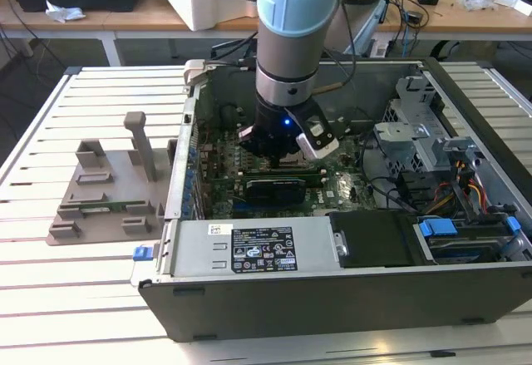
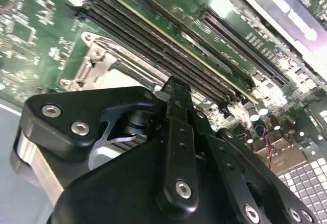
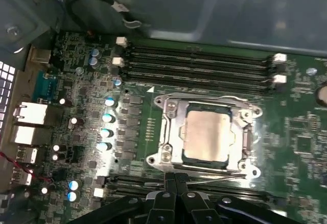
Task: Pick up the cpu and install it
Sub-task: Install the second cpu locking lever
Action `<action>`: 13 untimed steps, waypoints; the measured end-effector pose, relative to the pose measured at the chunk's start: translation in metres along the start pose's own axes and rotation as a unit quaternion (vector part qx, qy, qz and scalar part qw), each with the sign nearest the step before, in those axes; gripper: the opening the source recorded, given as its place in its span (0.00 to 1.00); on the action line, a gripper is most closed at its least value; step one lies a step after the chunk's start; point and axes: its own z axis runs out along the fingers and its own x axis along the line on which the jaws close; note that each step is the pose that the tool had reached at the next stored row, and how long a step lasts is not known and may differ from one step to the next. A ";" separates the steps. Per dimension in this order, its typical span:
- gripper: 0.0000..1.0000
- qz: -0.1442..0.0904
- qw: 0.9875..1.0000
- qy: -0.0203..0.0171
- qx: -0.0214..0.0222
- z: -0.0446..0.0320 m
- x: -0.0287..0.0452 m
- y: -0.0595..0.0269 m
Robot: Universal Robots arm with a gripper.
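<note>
Item: cpu, seated in its socket frame on the motherboard.

We judge placement done (silver top level inside the frame, retention lever seemingly not latched). The pincer hangs just beside the socket's edge, fingers pressed together, holding nothing, inside the open computer case on the slatted surface.

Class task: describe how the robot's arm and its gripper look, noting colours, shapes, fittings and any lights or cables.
The arm is a thick cylinder with a pale blue joint cap above a silver-grey metal wrist, and a small blue light glows on the black gripper body below. Dark cables trail beside it. The gripper is matte black, built of angular linked plates fixed with round silver screw heads, tapering to narrow fingers. A white-edged block sits at its side in the exterior view.
</note>
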 end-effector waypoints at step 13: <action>0.11 -0.019 1.000 0.003 -0.003 0.0132 0.0193 0.0054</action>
